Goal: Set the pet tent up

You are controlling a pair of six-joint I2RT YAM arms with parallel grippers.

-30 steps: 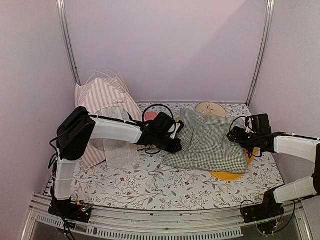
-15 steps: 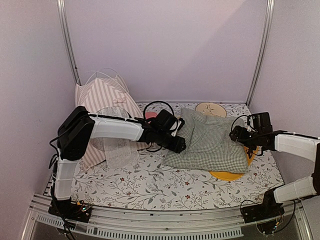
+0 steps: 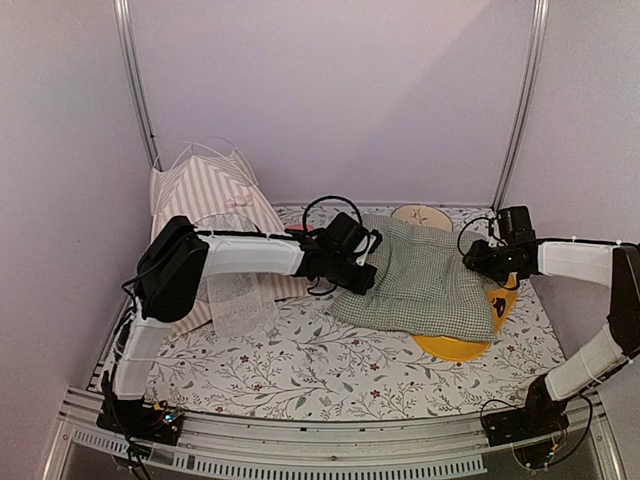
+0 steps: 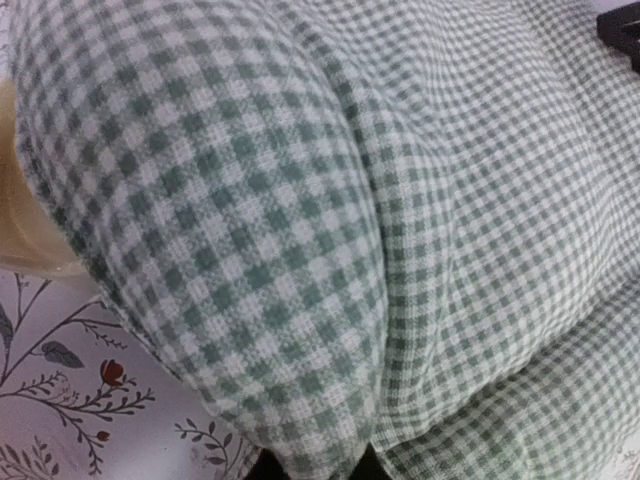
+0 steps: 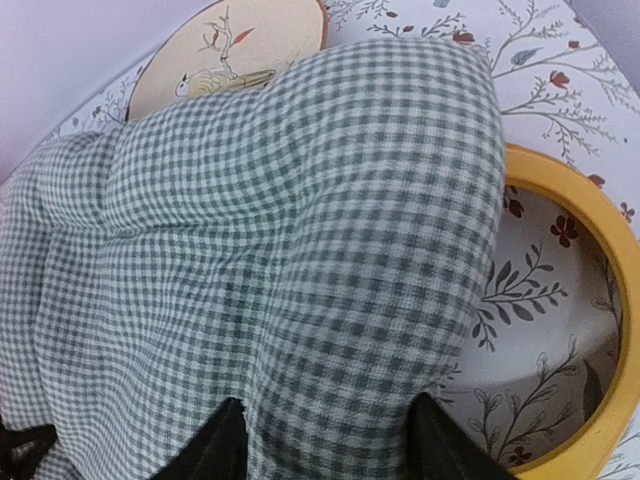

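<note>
Found the tent (image 3: 205,195) at the far left corner of the surface (image 3: 300,372), against the left wall. Recorded pink-and-white striped fabric, partly raised, with thin white poles (image 3: 197,150) arching above its top. Noted a sheer white flap (image 3: 240,300) hanging at its front, just behind the left arm.

Found a green-and-white checked cushion (image 3: 425,280) to the right of the tent, spread over the middle and right of the surface. Could not tell whether cushion and tent touched.

Traced the left arm across the front of the tent to the cushion's left edge. Saw the left fingers (image 3: 358,278) pinched narrow on a fold of that edge, with checked cloth filling the left wrist view.

Saw the right fingers (image 5: 215,445) closing on the cushion's right corner, one on each side of the padded cloth. Noted that corner over a yellow ring (image 5: 590,300) lying flat on the surface, partly covered by the cushion.

Logged a round plaque (image 3: 421,217) with a bird drawing at the far edge, just beyond the cushion.
</note>
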